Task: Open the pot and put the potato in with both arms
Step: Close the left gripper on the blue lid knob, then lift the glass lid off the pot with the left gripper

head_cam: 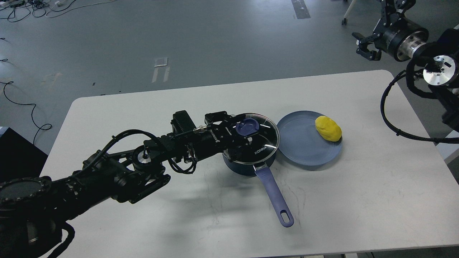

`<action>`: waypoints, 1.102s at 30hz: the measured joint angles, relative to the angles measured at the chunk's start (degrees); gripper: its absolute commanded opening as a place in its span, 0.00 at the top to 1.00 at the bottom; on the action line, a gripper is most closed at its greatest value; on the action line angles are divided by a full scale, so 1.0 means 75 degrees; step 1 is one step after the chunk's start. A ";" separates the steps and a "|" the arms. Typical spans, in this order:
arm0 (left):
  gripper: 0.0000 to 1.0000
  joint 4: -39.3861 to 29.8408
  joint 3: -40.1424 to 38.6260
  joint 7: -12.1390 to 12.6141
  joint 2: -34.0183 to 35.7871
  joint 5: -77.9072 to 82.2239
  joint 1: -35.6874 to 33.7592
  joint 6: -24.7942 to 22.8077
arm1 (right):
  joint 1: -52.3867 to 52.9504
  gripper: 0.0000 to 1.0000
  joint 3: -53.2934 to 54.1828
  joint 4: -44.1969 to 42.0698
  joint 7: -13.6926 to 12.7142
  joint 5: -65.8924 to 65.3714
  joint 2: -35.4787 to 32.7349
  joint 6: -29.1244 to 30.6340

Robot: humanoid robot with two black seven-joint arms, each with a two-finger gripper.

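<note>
A dark blue pot [239, 165] with a long blue handle [273, 194] stands mid-table. A glass lid [263, 140] with a blue knob [247, 127] rests on it. My left gripper [242, 130] reaches in from the left, with one finger on each side of the knob, closed on it. A yellow potato [328, 128] lies at the right edge of a blue plate [304, 143], just right of the pot. My right gripper [361, 44] hangs open and empty, high beyond the table's far right corner.
The white table [358, 200] has bare surface in front of and to the right of the plate. My right arm's black cable [389, 118] loops over the table's right edge. The lid's rim nearly touches the plate.
</note>
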 measured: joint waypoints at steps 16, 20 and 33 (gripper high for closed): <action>0.82 -0.0368 -0.0010 0.0000 0.0212 -0.0031 -0.0223 0.0017 | -0.0006 0.00 -0.0010 0.0000 0.0011 0.0000 0.0011 0.0020; 0.82 -0.0508 -0.0011 0.0001 0.0373 -0.0040 -0.0227 0.0017 | -0.0017 0.00 -0.0021 0.0000 0.0011 0.0000 0.0022 0.0022; 0.82 -0.1299 -0.0093 0.0000 0.1320 -0.0055 -0.0341 0.0021 | 0.0046 0.00 -0.0023 0.0000 0.0006 -0.0010 0.0041 -0.0006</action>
